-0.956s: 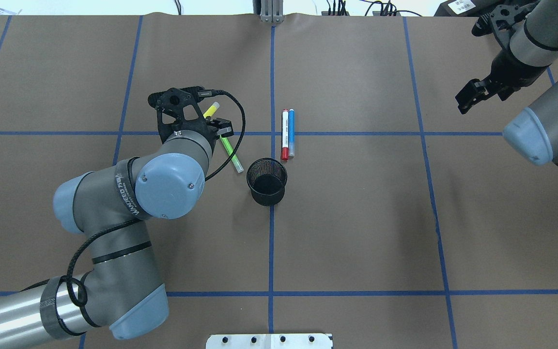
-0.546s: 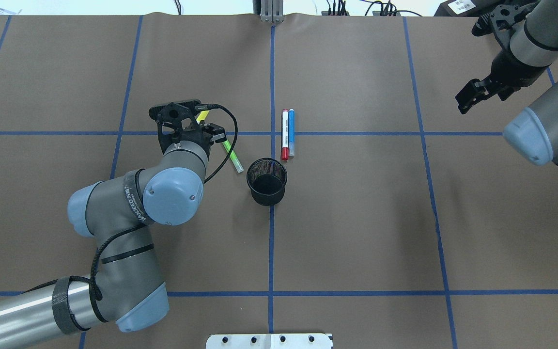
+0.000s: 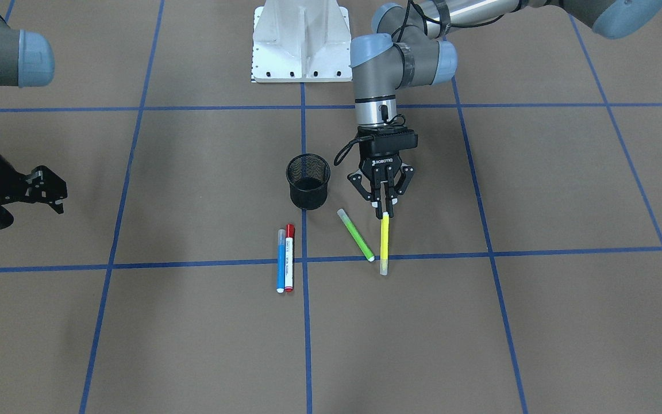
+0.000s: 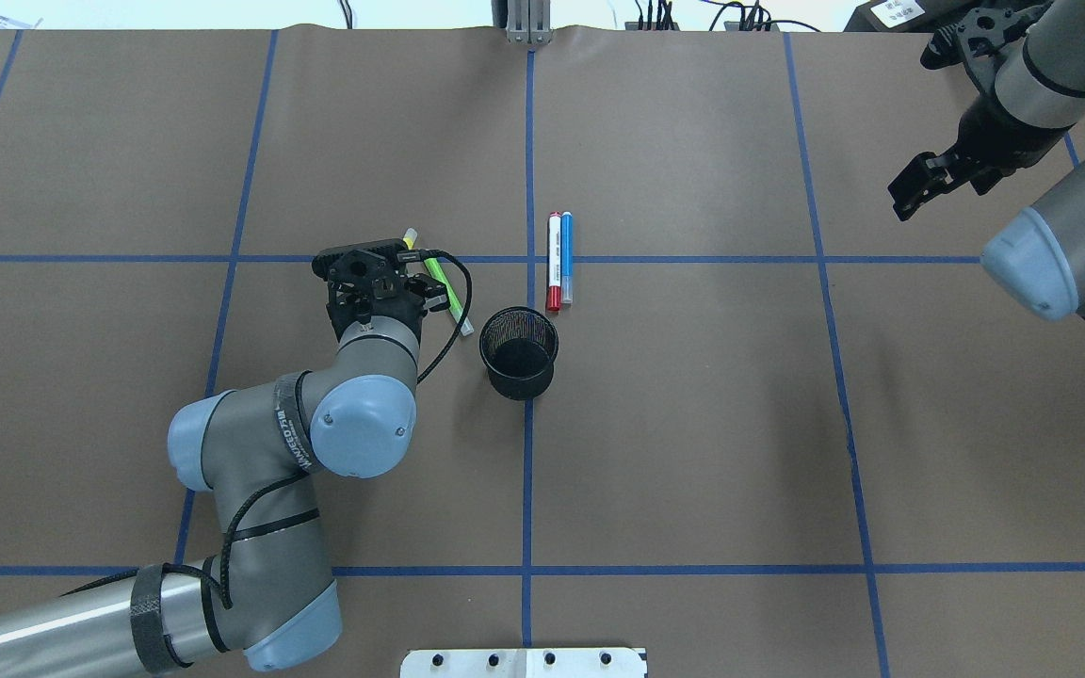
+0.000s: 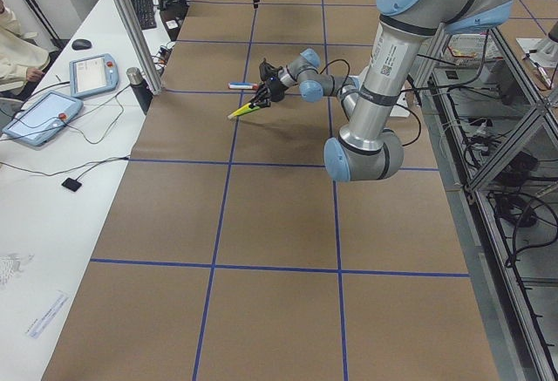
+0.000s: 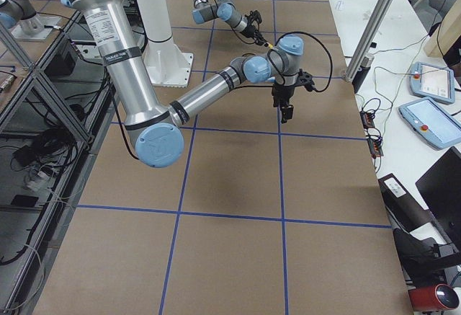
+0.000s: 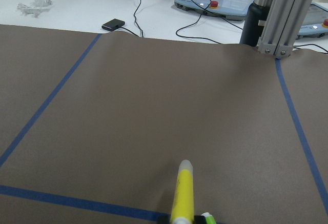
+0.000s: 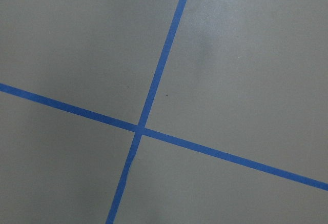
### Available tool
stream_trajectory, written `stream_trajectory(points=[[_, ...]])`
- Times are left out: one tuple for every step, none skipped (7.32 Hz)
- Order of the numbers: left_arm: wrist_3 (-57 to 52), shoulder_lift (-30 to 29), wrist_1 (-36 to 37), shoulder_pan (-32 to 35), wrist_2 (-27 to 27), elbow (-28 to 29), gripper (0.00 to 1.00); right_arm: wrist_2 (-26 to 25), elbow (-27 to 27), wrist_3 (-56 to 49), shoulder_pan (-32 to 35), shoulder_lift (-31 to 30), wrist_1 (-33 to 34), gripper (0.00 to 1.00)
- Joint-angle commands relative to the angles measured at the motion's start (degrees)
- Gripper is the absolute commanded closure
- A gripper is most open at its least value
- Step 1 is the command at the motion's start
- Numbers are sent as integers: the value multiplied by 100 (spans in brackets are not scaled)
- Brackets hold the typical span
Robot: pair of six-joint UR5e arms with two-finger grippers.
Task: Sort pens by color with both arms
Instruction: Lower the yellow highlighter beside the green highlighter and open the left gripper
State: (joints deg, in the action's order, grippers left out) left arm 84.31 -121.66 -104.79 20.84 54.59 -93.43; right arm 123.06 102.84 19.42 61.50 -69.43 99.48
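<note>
My left gripper (image 3: 385, 214) is shut on one end of the yellow pen (image 3: 384, 244), which points away from the robot, low over the table. In the left wrist view the yellow pen (image 7: 183, 193) sticks out from the bottom edge. Just beside it the light green pen (image 3: 355, 234) lies slanted on the table, near the cup. The blue pen (image 3: 280, 260) and the red-capped white pen (image 3: 289, 257) lie side by side, touching. From overhead, only the yellow pen's tip (image 4: 410, 235) shows past the wrist. My right gripper (image 3: 49, 192) hangs open and empty, far off at the table's side.
A black wire-mesh cup (image 3: 308, 183) stands upright near the table's middle, close to the green pen and the left wrist. Blue tape lines (image 8: 154, 88) grid the brown table. The white pedestal base (image 3: 301, 43) sits at the robot's edge.
The left arm has moved down toward the table, carrying the yellow pen along beside the green one. The right arm has not moved.
</note>
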Motion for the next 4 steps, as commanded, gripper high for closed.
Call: stream_trajectory(points=[[15,3,-7,-45,-37,44,78,25,-1,0,28,-1,2,1],[-20,-6,2,-45,-37,27,40,34,8,0,29,-1,2,1],[-38,-6,11,-45,-28,9,25,26,8,0,46,-1,2,1],[-238,-24,11,-36,-28,-17,2,25,8,0,55,-1,-7,1]])
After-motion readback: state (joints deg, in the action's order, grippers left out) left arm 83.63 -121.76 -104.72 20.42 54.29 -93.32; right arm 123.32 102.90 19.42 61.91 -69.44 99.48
